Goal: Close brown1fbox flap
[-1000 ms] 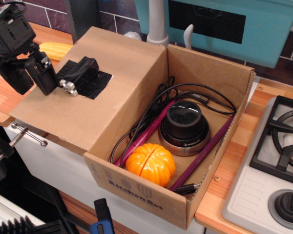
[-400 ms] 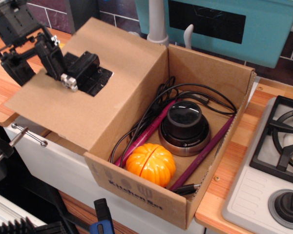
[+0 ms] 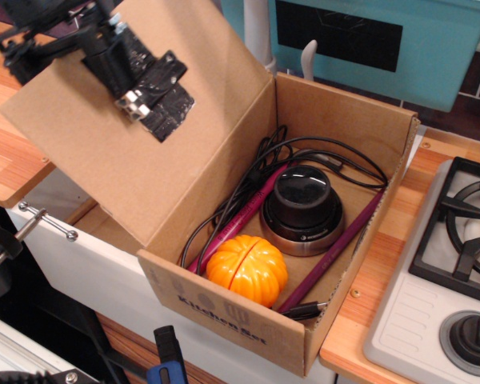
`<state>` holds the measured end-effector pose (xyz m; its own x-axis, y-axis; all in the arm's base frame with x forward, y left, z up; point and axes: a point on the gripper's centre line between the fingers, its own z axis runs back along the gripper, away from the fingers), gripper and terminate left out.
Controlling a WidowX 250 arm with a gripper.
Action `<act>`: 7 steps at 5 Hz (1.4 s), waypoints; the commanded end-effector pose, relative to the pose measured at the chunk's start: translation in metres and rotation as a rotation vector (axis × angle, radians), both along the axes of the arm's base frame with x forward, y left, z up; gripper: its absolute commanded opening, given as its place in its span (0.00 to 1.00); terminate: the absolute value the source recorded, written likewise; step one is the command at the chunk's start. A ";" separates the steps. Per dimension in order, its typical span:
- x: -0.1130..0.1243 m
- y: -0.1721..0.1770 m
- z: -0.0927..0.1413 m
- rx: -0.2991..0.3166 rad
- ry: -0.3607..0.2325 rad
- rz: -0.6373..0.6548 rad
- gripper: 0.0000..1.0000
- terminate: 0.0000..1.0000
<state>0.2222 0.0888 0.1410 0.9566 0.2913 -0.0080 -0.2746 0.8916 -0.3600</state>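
The brown1fbox [image 3: 224,314] stands open on the counter, with "Kitchen Set" printed on its near short side. Its flap [image 3: 120,172] is hinged on the left wall and is tilted up to about halfway. The flap carries a black tape patch [image 3: 172,112] and a black knob handle [image 3: 148,74]. My gripper [image 3: 126,76] reaches in from the top left and is open, with one finger against the flap by the knob handle, holding the flap up. Inside the box lie an orange pumpkin-shaped ball [image 3: 246,270], a black dome in a metal ring [image 3: 302,210], magenta sticks and black cables.
A stove [image 3: 464,240] sits at the right. A teal bin [image 3: 368,40] and a white faucet [image 3: 256,32] stand behind the box. A metal bar handle [image 3: 44,222] juts out at the lower left. A blue-black tool [image 3: 168,364] is at the bottom edge.
The gripper has risen and moved right with the knob handle. The flap has swung up from lying flat outward to a steep tilt over the box's left side.
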 end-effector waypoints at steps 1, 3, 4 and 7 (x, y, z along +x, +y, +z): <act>-0.037 -0.042 0.014 0.173 -0.101 -0.014 1.00 0.00; -0.052 -0.077 0.015 0.186 -0.022 0.069 1.00 0.00; -0.052 -0.094 0.015 0.200 -0.035 0.081 1.00 0.00; 0.009 -0.132 0.014 0.046 -0.070 -0.004 1.00 0.00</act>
